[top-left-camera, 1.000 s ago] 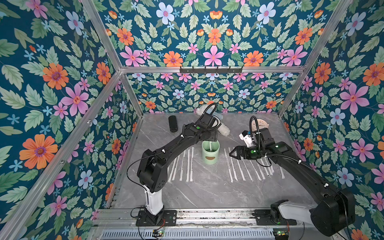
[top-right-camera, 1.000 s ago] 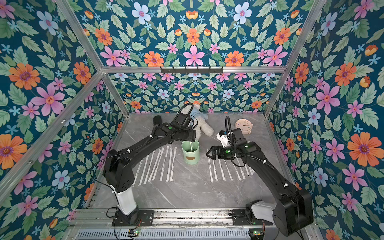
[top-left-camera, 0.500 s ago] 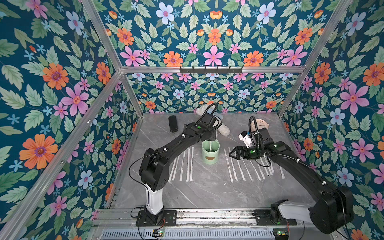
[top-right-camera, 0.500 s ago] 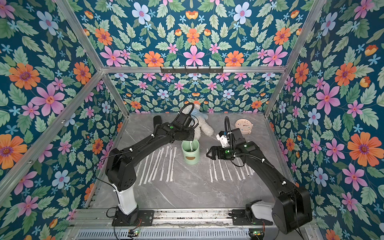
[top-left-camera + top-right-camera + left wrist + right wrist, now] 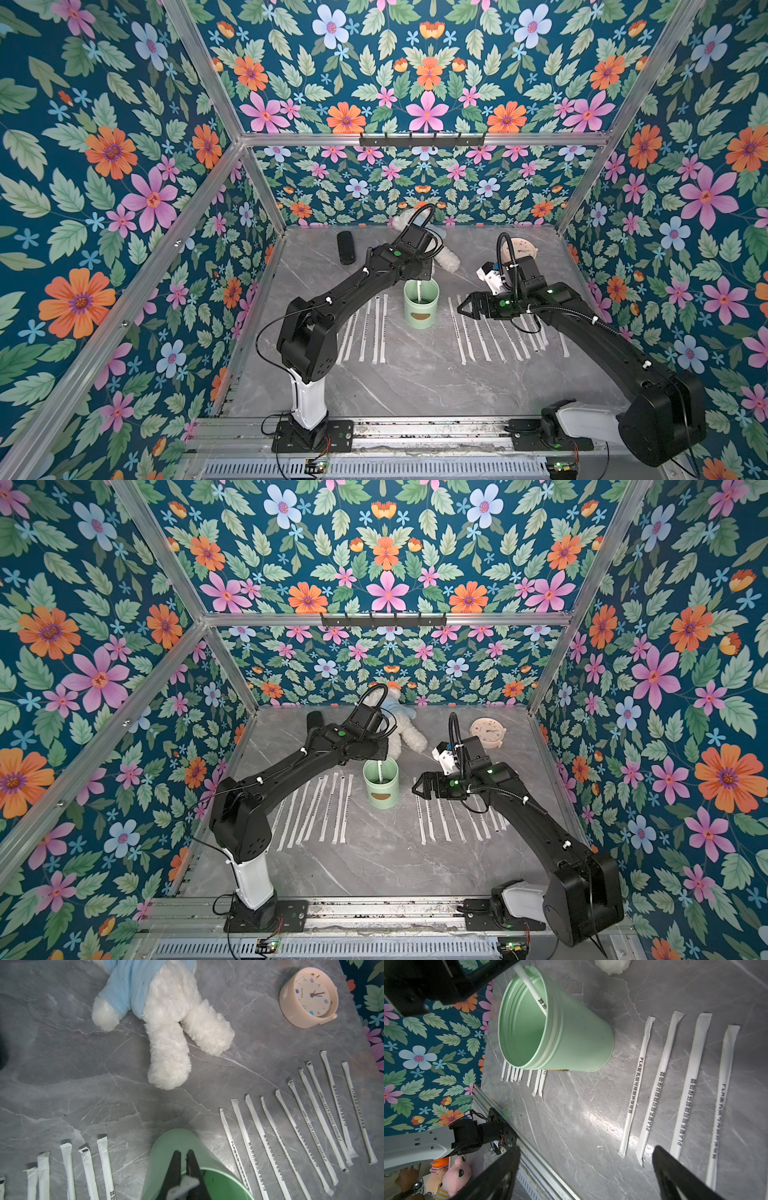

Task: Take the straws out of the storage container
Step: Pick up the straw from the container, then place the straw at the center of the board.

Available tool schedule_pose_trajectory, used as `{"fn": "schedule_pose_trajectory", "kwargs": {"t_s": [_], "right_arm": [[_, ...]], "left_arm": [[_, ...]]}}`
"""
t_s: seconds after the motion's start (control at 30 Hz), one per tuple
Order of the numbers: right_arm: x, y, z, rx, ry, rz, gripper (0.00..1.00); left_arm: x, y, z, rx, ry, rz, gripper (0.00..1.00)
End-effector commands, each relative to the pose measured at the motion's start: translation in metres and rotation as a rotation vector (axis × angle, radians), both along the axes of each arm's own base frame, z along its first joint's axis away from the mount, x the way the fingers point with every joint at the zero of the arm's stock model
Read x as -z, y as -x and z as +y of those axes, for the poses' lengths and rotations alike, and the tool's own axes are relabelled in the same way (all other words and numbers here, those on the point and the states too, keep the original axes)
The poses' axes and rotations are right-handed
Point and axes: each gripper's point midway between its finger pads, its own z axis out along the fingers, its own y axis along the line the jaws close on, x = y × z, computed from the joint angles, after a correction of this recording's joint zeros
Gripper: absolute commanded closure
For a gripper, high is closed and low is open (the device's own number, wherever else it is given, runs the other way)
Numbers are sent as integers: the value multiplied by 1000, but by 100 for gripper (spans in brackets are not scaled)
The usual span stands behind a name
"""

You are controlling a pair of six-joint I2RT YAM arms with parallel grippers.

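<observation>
Straws (image 5: 104, 1163) are lying side by side in a row on the grey marble tabletop (image 5: 415, 386) at the left, apparently being kept flat and apart so none is overlapping; just beside them the mint-green cup (image 5: 421, 307) is standing upright with a single straw (image 5: 531, 987) leaning against its rim, and the left gripper (image 5: 183, 1159) is reaching down over the mouth, its fingers pinching that straw's top end, likely gripping high so it is drawing straight up without tipping the cup; further right a second row of straws (image 5: 689, 1088) is lying fanned out, and the right gripper (image 5: 462, 307) is hovering above it, jaws standing wide and holding nothing, probably waiting clear of the cup
</observation>
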Motion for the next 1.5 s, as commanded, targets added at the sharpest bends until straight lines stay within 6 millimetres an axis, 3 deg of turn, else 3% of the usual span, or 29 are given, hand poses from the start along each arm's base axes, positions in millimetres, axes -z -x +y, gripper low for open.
{"fn": "schedule_pose_trajectory", "kwargs": {"t_s": [0.0, 0.2, 0.4, 0.6, 0.73, 0.97, 1.07, 1.13, 1.3, 1.47], "right_arm": [[0, 0, 2, -8, -10, -6, 1], [-1, -2, 3, -8, -15, -9, 1], [-4, -3, 5, -9, -23, -15, 1], [-5, -4, 6, -10, -30, -17, 1], [-5, -4, 6, -12, -34, -15, 1], [-3, -5, 7, -15, -37, -10, 1], [-3, -5, 8, -17, -41, -6, 1], [-2, -4, 9, -19, -42, -2, 1], [2, -5, 9, -17, -47, 0, 1], [5, -4, 10, -25, -48, 13, 1]], "left_arm": [[-9, 0, 5, -23, -2, -17, 91], [-30, 1, 8, -25, 11, -44, 92], [-79, 1, 19, -27, -8, -118, 93], [-143, 4, 57, -93, -110, -234, 97], [-179, 7, 94, -168, -163, -297, 100], [-198, 10, 172, -321, -215, -301, 100], [-193, 11, 205, -391, -267, -277, 100], [-178, 10, 227, -440, -352, -230, 100], [-116, 4, 279, -550, -635, -23, 100], [-51, -6, 300, -561, -818, 140, 100]]}}
